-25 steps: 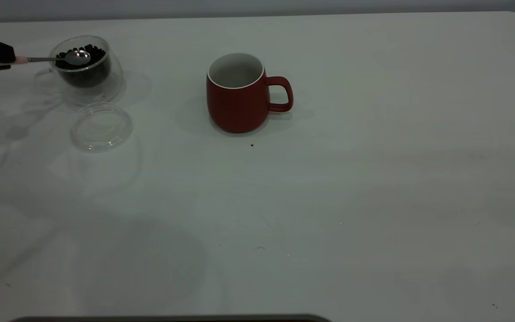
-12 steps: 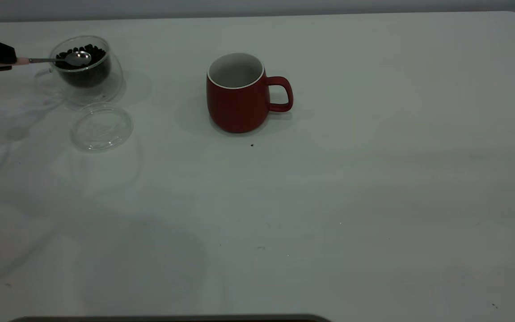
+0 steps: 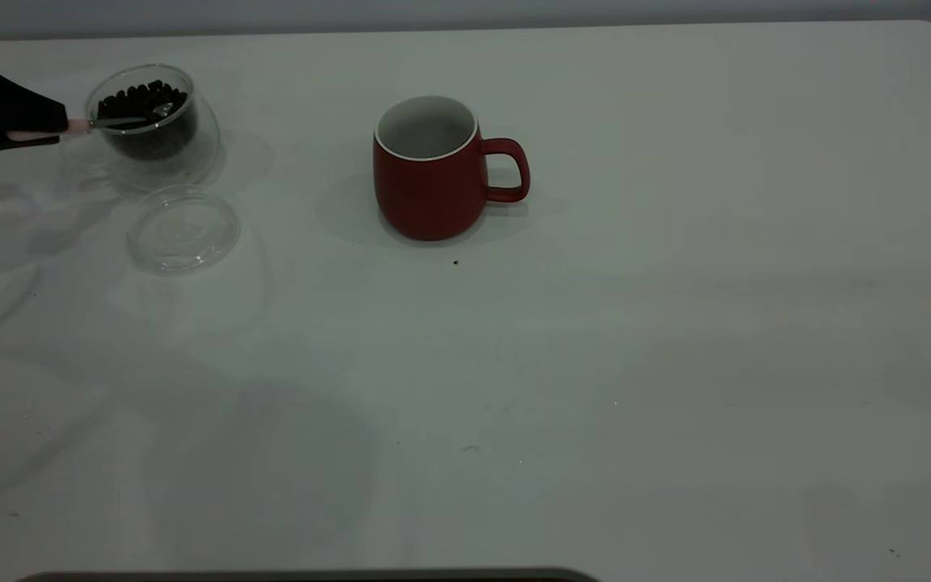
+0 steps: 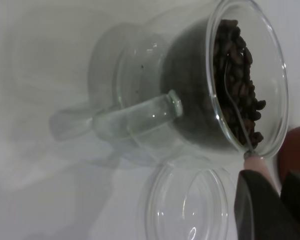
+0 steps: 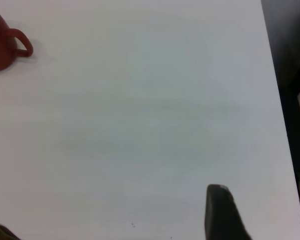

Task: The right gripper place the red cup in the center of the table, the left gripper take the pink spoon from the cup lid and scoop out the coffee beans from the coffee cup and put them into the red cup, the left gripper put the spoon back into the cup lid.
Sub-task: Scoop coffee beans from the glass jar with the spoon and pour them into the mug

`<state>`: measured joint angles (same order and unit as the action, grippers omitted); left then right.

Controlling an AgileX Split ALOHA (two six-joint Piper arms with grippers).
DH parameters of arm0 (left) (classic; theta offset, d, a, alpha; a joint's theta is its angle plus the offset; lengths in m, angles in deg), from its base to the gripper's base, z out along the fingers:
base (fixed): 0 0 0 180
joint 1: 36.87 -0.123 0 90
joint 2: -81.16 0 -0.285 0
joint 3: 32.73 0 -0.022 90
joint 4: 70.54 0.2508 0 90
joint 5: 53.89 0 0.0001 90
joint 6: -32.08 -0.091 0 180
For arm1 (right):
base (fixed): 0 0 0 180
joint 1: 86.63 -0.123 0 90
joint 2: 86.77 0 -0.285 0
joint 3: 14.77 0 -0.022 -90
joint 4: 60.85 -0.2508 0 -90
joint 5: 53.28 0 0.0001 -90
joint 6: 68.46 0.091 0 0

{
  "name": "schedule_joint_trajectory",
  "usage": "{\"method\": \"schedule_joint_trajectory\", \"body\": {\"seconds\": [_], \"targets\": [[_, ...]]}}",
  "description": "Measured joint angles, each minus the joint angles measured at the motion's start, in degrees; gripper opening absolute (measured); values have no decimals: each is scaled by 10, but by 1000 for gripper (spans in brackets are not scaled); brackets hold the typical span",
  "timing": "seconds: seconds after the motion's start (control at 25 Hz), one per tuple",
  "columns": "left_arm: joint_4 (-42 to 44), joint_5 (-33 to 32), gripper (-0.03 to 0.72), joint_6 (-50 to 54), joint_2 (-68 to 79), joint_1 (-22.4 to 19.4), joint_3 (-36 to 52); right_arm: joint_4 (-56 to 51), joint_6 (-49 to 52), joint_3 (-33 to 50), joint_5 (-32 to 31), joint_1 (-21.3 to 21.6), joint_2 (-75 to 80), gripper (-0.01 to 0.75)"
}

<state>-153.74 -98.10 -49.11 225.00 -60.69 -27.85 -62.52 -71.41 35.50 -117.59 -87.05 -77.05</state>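
Note:
The red cup (image 3: 429, 190) stands upright near the middle of the table (image 3: 635, 364), handle to the right; it also shows in the right wrist view (image 5: 0, 50). My left gripper (image 3: 61, 129) (image 4: 268, 180) at the far left is shut on the pink spoon (image 3: 77, 125) by its handle (image 4: 257, 162). The spoon's metal neck crosses the rim of the coffee cup (image 3: 191, 153) (image 4: 140, 112), and its bowl is down among the coffee beans (image 3: 138, 97) (image 4: 237, 75). The cup lid (image 3: 183, 230) (image 4: 189, 205) lies bare in front of the coffee cup. My right gripper (image 5: 107, 207) is open over the table's right side.
A small dark speck (image 3: 456, 262) lies just in front of the red cup. The table's right edge (image 5: 277, 100) runs close to the right gripper. The tabletop stretches plain white in front of and to the right of the red cup.
My left gripper has moved right and lower. The spoon bowl, earlier level over the coffee cup's rim, now dips into the beans.

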Motion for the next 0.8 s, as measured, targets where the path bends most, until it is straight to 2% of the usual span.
{"method": "schedule_joint_trajectory", "body": {"seconds": [0.8], "targets": [[2, -49, 119, 37, 0, -33, 0, 0, 0, 0, 0, 0, 0, 415]]}}
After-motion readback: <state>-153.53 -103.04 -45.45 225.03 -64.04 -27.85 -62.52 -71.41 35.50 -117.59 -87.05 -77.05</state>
